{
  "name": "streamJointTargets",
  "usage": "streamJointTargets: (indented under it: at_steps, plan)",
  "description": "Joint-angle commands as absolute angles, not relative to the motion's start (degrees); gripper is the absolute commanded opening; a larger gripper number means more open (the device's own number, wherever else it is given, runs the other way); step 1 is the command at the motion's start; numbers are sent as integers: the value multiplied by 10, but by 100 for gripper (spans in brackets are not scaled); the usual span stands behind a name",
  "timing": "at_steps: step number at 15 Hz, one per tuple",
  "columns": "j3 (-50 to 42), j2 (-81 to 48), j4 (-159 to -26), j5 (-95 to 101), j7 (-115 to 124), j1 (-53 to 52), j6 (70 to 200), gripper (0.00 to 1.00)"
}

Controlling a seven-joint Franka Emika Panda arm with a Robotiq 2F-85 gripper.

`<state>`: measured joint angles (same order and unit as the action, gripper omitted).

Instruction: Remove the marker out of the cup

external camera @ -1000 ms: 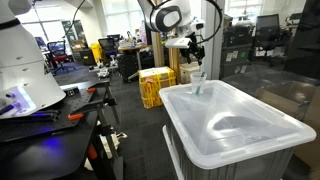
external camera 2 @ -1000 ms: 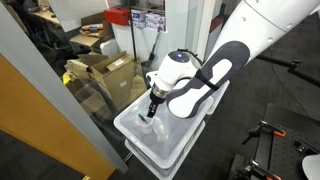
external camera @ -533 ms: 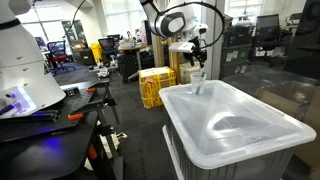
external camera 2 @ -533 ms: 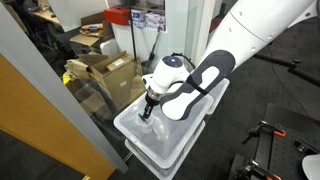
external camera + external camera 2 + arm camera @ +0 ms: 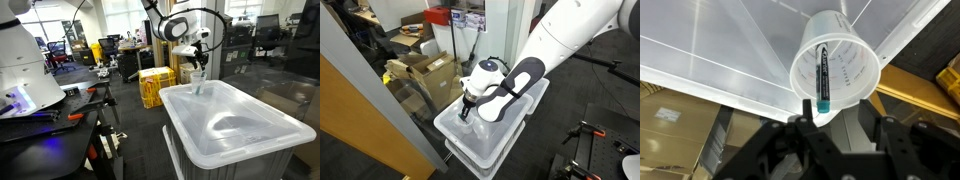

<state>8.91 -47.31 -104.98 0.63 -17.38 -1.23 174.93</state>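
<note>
In an exterior view, the claw [image 5: 196,58] hangs just above the cup [image 5: 198,83], which stands upright near the far edge of the counter [image 5: 240,125], the lid of a big translucent white bin. The marker can be made out at this range.

In an exterior view from the opposite side, the cup shows below the claw. The claw [image 5: 466,108] points down over the counter [image 5: 460,142].

In the wrist view, the claw [image 5: 845,122] is partly open and holds nothing, its fingers either side of the marker. The marker [image 5: 822,75] leans against the inner wall, teal end nearest the camera, and nothing else is inside.

The grasp looks best made by descending straight and pinching the marker's upper end. A vertical lift should keep the light cup from tipping or riding along.
</note>
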Motion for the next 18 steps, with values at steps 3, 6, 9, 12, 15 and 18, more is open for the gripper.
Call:
streamJointTargets:
  at_steps: [3,6,9,12,15,18]
  plan:
    - [90,-498,-1017,23,-147,-12,1739,45]
    - [93,-506,-1010,22,-148,-10,1736,47]
    - [96,-515,-1003,21,-148,-8,1734,47]
    - [100,-522,-998,21,-149,-6,1733,45]
    - [108,-531,-991,21,-152,-2,1731,45]
    - [107,-538,-985,20,-150,-1,1729,45]
